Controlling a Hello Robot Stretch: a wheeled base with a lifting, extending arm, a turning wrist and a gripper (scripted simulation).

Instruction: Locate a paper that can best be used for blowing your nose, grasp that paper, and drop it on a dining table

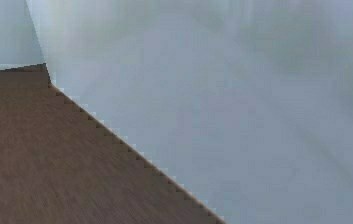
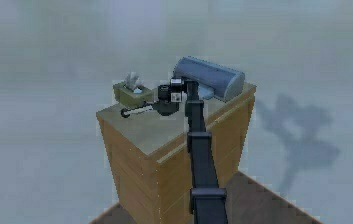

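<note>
Wooden cabinet (image 2: 149, 165) arm-side, tissue box (image 2: 132, 92), fingers (image 2: 134, 111) near it, wall (image 1: 234, 100) ahead

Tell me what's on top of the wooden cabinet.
On the wooden cabinet's top sit an olive box with white paper poking out and a grey-blue rounded container. The arm and gripper cover the stretch between them, so whatever lies there cannot be seen.

Light wooden cabinet (image 2: 144, 170) against pale wall (image 1: 234, 100); grey-blue domed box (image 2: 212, 76) on top; dark wood floor (image 1: 44, 150)
</note>
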